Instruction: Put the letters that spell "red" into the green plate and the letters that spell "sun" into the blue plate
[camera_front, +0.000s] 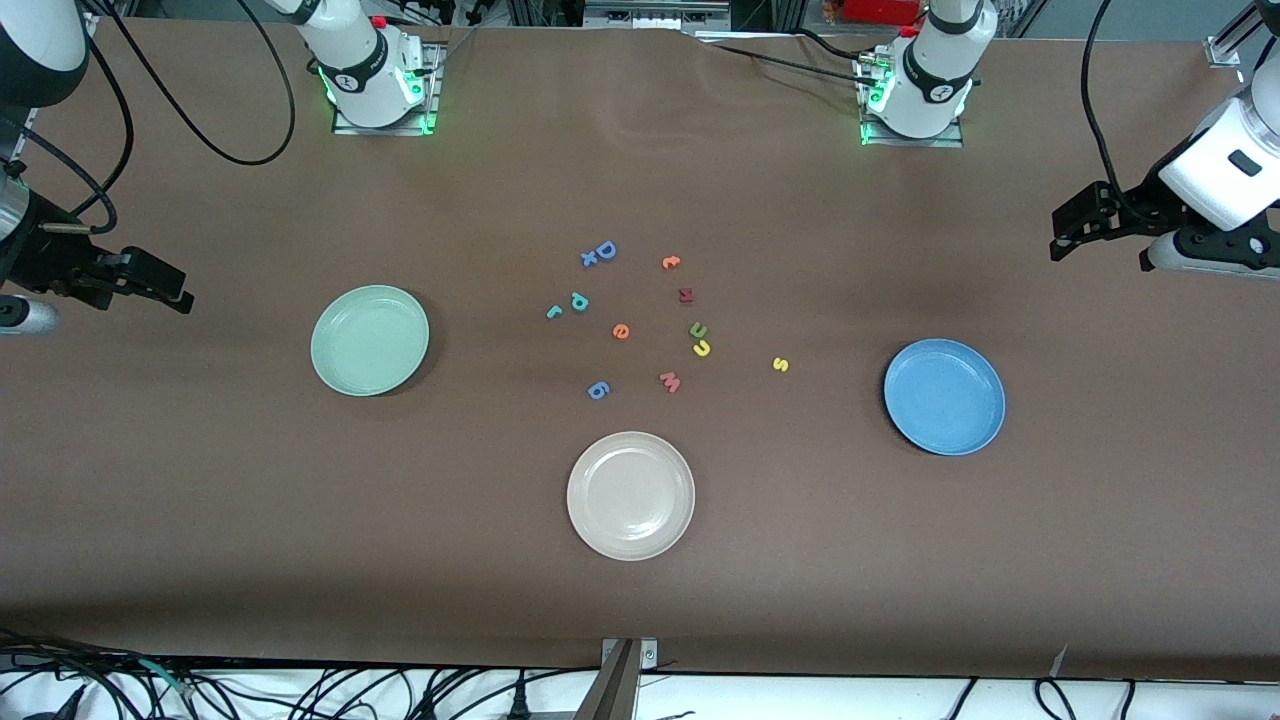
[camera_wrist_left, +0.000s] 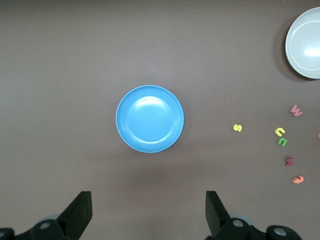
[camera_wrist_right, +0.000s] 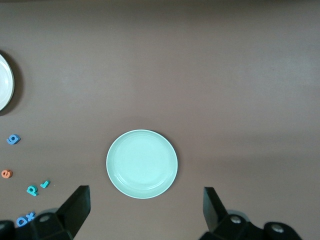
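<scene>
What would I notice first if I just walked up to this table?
Three big round plates: the green plate toward the right arm's end, the blue plate toward the left arm's end, and a beige plate nearest the front camera. Between them lies a scatter of tiny colourful foam letters.

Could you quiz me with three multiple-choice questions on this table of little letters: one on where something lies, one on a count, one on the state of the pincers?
1. Which foam letter lies closest to the round mid-blue plate?
A. the tiny yellow foam "s"
B. the tiny orange foam "e"
C. the tiny teal foam "r"

2. How many plates are on the brown table?
A. two
B. three
C. four

3. How are the left pincer and right pincer?
A. both gripping letters
B. one shut
C. both open, holding nothing

Answers: 1 A, the "s" sits apart from the cluster, toward the blue plate. 2 B, blue, round pale mint-green plate and round beige plate. 3 C, wrist views show fingers spread wide with nothing between.
</scene>
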